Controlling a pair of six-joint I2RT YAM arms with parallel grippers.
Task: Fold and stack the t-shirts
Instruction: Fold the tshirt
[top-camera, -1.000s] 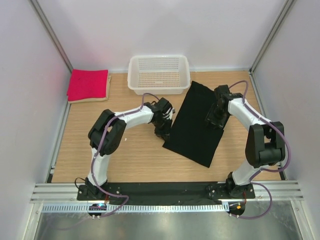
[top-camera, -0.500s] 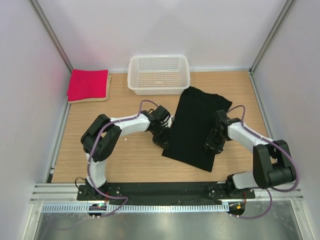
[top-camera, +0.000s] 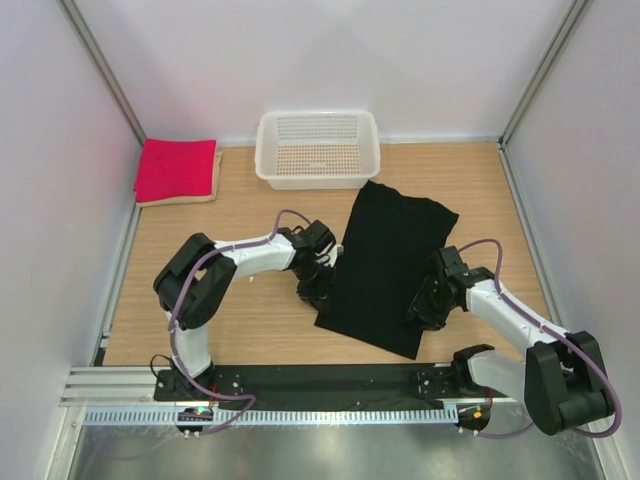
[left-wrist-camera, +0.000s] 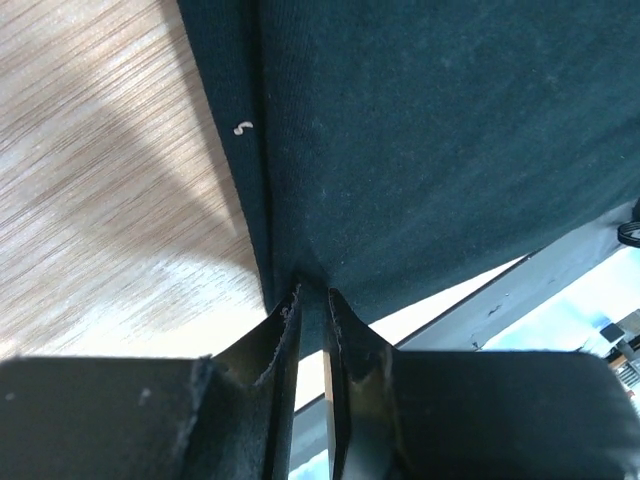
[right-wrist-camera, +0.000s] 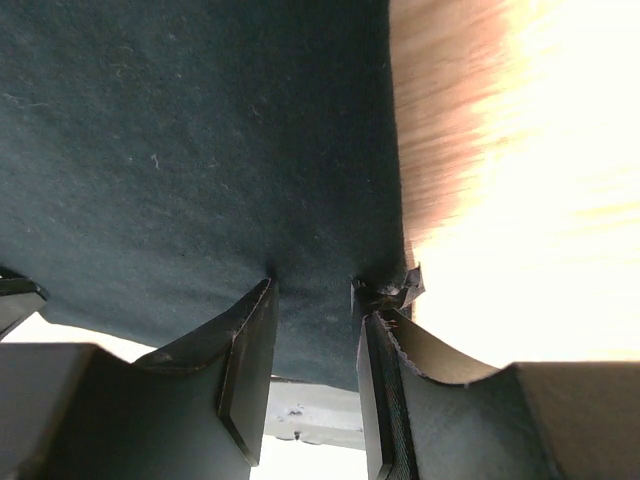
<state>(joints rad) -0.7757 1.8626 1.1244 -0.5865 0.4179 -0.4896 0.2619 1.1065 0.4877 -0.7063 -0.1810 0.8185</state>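
Both my arms have drawn back toward their bases over the last second, and the black t-shirt (top-camera: 385, 262) has slid with them, so its near hem now lies closer to me though its far end still lies against the basket.

Nearest me, my left gripper (left-wrist-camera: 308, 300) is nipped almost fully together on the shirt's left edge by the near corner, a thin ridge of cloth pinched between its jaws. My right gripper (right-wrist-camera: 315, 300) stands wider, and the cloth lies flat between its jaws, so I judge that its tips press on the shirt without pinching it. I grip the left side and press on the right so the panel drags flat and square instead of bunching, which should set it up for a cross fold.

The shirt is a long, narrow strip, matte knit with fine lint on it, limp and lying slightly aslant on the table (top-camera: 250, 320), whose pale wood grain is smooth enough for sliding. A tiny white speck (left-wrist-camera: 240, 128) sits near the left seam.

Farther off, the white mesh basket (top-camera: 318, 118) is stiff plastic and looks empty. At the far left, the pink-red t-shirt (top-camera: 177, 168) rests folded square on the beige t-shirt (top-camera: 185, 198), the stack this black one should join.
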